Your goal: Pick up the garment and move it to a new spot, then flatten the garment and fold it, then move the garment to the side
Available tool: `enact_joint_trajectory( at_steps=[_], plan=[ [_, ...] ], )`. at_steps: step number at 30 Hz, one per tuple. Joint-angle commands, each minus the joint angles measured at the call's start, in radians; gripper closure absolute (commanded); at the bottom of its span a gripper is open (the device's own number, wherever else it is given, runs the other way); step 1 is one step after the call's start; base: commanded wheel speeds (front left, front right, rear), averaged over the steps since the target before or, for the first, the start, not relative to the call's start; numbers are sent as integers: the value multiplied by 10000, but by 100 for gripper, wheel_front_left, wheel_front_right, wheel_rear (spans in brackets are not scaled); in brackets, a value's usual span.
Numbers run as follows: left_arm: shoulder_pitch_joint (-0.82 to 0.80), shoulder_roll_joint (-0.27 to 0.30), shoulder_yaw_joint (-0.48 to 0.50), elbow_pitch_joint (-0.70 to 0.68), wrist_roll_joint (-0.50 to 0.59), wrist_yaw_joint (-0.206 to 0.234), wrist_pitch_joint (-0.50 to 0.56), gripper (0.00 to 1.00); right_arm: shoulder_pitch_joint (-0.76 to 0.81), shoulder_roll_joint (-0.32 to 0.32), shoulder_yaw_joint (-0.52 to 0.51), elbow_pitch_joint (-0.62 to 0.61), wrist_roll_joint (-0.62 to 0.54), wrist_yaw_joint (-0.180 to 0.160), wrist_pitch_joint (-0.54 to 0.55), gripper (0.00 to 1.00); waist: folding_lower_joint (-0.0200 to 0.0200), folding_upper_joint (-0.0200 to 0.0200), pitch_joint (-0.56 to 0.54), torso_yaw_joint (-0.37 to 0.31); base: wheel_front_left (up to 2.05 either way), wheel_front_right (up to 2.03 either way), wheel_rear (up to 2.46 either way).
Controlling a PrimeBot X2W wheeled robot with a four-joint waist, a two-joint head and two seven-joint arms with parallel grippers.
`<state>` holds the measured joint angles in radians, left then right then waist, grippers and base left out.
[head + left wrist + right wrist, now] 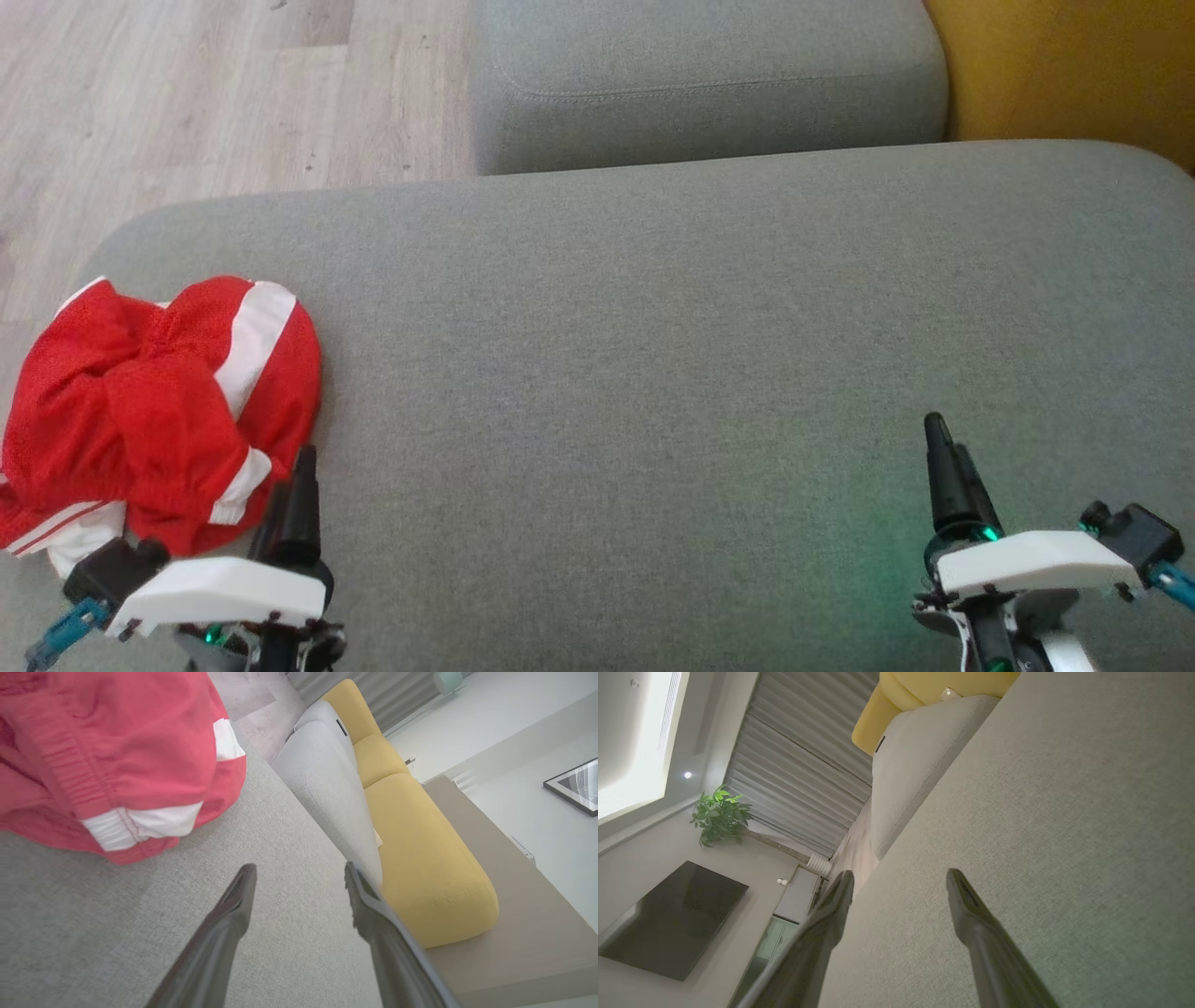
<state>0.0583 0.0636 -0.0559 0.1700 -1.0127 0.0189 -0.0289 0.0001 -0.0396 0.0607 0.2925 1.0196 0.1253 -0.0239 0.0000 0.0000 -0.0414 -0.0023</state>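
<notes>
Empty and wide, left hand (299,872) and right hand (900,875) hover above the grey sofa cushion (653,355) whose near left corner holds the crumpled red-and-white mesh garment (159,411), soft, light, probably best pinched at its waistband (60,770).

garment (159,401): you lose its left side at the head view's border, its near hem behind the left gripper (297,471) | left wrist view: it runs off top and left | right gripper (945,443): head view overlaps its fingers, gap unreadable there | framed picture (572,786): cut by the right edge, content too small for you to tell
</notes>
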Motion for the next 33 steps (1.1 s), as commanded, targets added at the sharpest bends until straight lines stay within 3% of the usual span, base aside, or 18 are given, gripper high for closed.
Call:
enact_joint_trajectory(
  at_steps=[1, 33],
  plan=[
    [-245, 219, 50, -491, 413, 103, -143, 0, -395, -61, 214, -440, -453, 31, -172, 0, 0, 0, -24, 10, 0, 0, 0],
    [228, 228, -246, -1601, 4491, 625, -1078, 0, -396, -80, 1210, -753, -4321, 41, -1116, 0, 0, 0, -216, 56, 0, 0, 0]
  ],
)
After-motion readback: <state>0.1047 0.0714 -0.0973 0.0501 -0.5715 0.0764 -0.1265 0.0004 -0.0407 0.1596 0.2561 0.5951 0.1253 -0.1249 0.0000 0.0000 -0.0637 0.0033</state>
